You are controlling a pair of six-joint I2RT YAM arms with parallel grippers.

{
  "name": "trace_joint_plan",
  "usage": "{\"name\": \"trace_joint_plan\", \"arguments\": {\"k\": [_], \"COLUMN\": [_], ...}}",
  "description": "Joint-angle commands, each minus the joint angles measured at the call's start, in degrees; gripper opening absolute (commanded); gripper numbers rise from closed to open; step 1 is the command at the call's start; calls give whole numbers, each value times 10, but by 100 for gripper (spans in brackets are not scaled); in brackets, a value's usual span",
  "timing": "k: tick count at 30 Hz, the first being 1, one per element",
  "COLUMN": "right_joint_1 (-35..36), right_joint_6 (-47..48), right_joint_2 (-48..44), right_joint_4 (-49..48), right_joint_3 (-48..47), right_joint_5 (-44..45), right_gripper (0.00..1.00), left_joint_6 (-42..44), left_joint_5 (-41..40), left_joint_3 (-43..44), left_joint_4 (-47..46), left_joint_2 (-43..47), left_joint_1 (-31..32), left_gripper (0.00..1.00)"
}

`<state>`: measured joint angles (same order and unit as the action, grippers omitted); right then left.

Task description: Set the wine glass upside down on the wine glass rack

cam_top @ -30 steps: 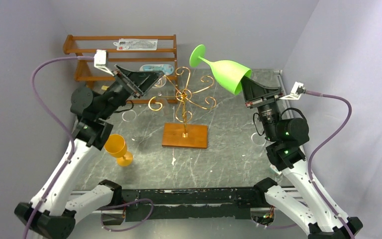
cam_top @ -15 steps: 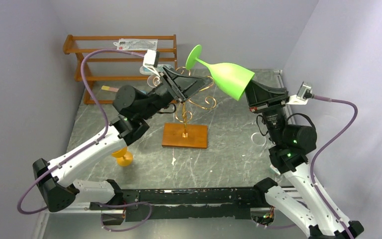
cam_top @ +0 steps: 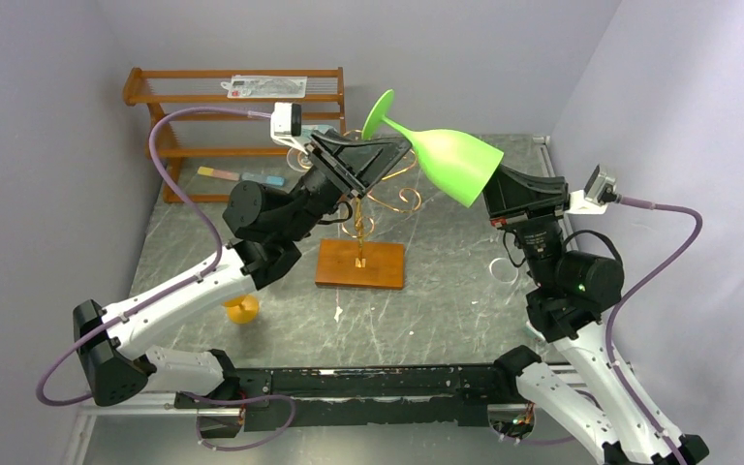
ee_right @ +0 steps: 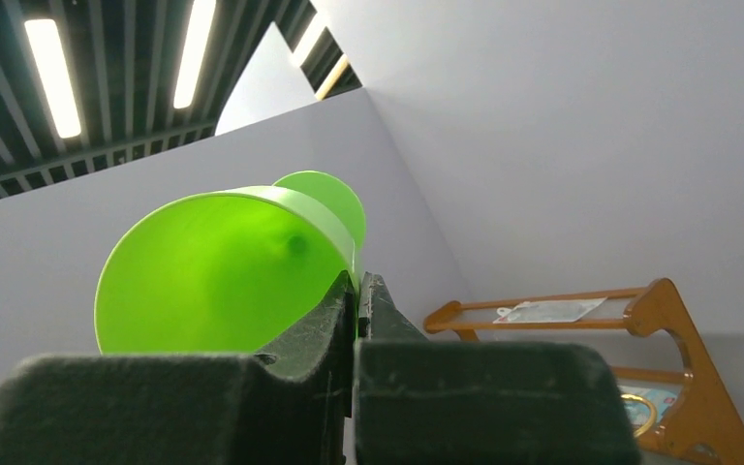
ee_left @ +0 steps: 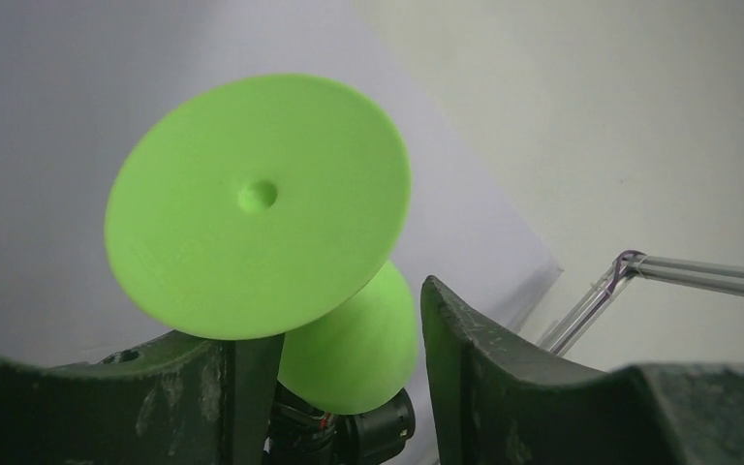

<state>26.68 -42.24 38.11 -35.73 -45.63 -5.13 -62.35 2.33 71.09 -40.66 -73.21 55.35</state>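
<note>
The green wine glass [cam_top: 453,163] hangs tilted in the air, its round foot [cam_top: 380,111] pointing up and to the left. My right gripper [cam_top: 490,190] is shut on the rim of its bowl; in the right wrist view [ee_right: 356,291] the jaws pinch the thin green wall [ee_right: 223,281]. My left gripper [cam_top: 397,150] is open just below the stem, over the rack. In the left wrist view [ee_left: 349,387] the foot [ee_left: 257,203] sits in front of the spread fingers [ee_left: 475,378] and the bowl beyond them, not touched. The gold wire rack [cam_top: 409,200] stands on its orange-brown base [cam_top: 360,263], partly hidden by the left arm.
A brown slatted shelf unit [cam_top: 232,97] stands at the back left, also seen in the right wrist view [ee_right: 659,320]. An orange goblet [cam_top: 242,308] stands behind the left arm. Coloured strips [cam_top: 242,177] lie near the shelf. A clear ring-like item [cam_top: 504,269] lies by the right arm.
My left arm has swung from the left side to above the rack, its open gripper coming up under the glass's stem. My right arm has shifted the glass slightly right.
</note>
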Motion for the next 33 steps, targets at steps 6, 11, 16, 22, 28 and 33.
{"name": "trace_joint_plan", "arguments": {"k": [6, 11, 16, 22, 28, 33], "right_joint_1": [-2, -2, -2, -2, -2, -2], "right_joint_6": [21, 23, 30, 41, 74, 152], "right_joint_2": [12, 34, 40, 28, 1, 0], "right_joint_4": [-56, -60, -46, 8, 156, 357], "right_joint_3": [38, 31, 24, 14, -26, -98], "right_joint_5": [-99, -152, -184, -186, -130, -149], "right_gripper": [0, 0, 0, 0, 38, 58], "left_joint_6": [6, 47, 85, 128, 176, 232], "left_joint_5": [-60, -71, -90, -88, -72, -41], "left_joint_3": [-37, -39, -58, -62, -69, -53], "left_joint_4": [-166, -194, -183, -170, -93, 70], "left_joint_2": [-8, -10, 6, 15, 52, 106], "left_joint_1": [13, 13, 14, 13, 13, 14], "left_gripper": [53, 44, 17, 5, 5, 5]}}
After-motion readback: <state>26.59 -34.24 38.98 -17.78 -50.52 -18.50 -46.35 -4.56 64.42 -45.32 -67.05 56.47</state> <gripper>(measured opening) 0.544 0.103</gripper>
